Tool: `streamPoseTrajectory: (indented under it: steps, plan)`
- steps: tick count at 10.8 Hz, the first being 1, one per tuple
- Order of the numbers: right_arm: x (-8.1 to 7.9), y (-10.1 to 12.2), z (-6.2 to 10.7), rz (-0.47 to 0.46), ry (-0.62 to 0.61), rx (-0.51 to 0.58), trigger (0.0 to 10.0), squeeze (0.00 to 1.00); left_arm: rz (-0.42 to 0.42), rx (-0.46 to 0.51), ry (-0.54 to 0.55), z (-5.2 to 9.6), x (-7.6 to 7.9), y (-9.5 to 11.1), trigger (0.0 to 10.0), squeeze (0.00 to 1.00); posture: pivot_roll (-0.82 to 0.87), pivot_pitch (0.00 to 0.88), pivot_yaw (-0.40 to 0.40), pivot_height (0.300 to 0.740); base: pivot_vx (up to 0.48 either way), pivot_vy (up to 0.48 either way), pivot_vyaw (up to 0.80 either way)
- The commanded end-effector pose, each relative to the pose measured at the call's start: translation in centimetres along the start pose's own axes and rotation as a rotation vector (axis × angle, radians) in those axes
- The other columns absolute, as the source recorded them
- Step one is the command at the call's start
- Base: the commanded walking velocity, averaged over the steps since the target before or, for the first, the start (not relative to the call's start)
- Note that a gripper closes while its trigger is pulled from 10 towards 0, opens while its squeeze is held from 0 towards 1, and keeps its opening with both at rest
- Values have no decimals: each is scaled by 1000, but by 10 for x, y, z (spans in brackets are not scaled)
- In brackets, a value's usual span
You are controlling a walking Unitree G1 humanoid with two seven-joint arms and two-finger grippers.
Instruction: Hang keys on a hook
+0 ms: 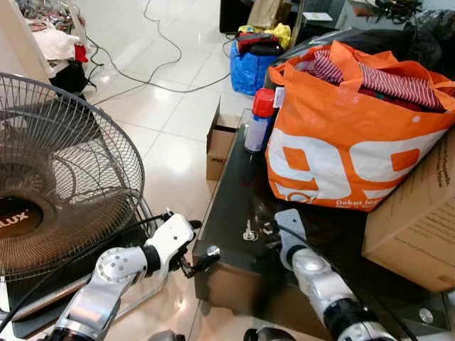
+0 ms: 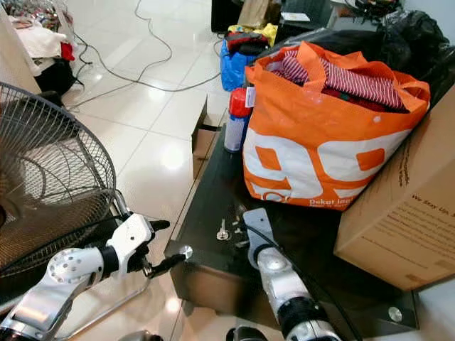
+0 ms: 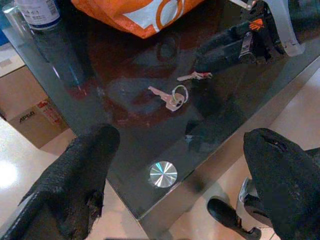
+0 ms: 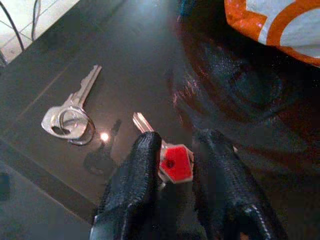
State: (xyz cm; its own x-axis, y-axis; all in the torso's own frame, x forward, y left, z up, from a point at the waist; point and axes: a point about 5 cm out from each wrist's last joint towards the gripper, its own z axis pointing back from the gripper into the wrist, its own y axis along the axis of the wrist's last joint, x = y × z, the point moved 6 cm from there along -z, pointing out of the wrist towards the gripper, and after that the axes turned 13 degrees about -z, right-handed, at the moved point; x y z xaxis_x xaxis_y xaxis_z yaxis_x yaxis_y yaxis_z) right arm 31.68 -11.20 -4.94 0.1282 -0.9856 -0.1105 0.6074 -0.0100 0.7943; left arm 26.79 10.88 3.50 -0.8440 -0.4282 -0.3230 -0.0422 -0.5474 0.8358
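Stage: pickup only; I see no hook | right gripper [image 4: 172, 170] pinching red-headed key [image 4: 175, 164], centre of frame, on dark glass table [image 4: 125, 60]; silver key on ring [image 4: 70, 117] left | left gripper [image 3: 175, 180] spread, idle; hanging remains

Silver jointed arms carry black cables, each ending in a rough-textured black two-fingered tool [image 1: 197, 264].
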Motion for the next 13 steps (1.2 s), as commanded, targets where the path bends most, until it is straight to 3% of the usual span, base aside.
streamPoseTrajectory:
  steps: [1, 2, 3, 8, 13]
  plan:
    - [3, -6, 3, 21, 12, -22, 10000, 1000, -4, 5, -26, -3, 5, 0, 10000, 0, -45, 53, -58, 740, 0, 0, 0]
    - [3, -9, 4, 20, 15, -33, 10000, 965, -5, 6, -27, -3, 5, 0, 10000, 0, -45, 51, -59, 740, 0, 0, 0]
    - [5, -16, 6, 34, 16, -59, 10000, 0, -7, 6, -31, -4, 6, 1, 10000, 0, -47, 48, -58, 740, 0, 0, 0]
    - [8, -21, 6, 9, -27, -80, 10000, 0, -15, 5, -40, -3, 6, 1, 10000, 0, -45, 51, -57, 740, 0, 0, 0]
    - [-1, -17, 2, -43, -29, -62, 9922, 0, -16, 1, -45, -2, 5, 1, 10000, 0, -36, 68, -54, 740, 0, 0, 0]
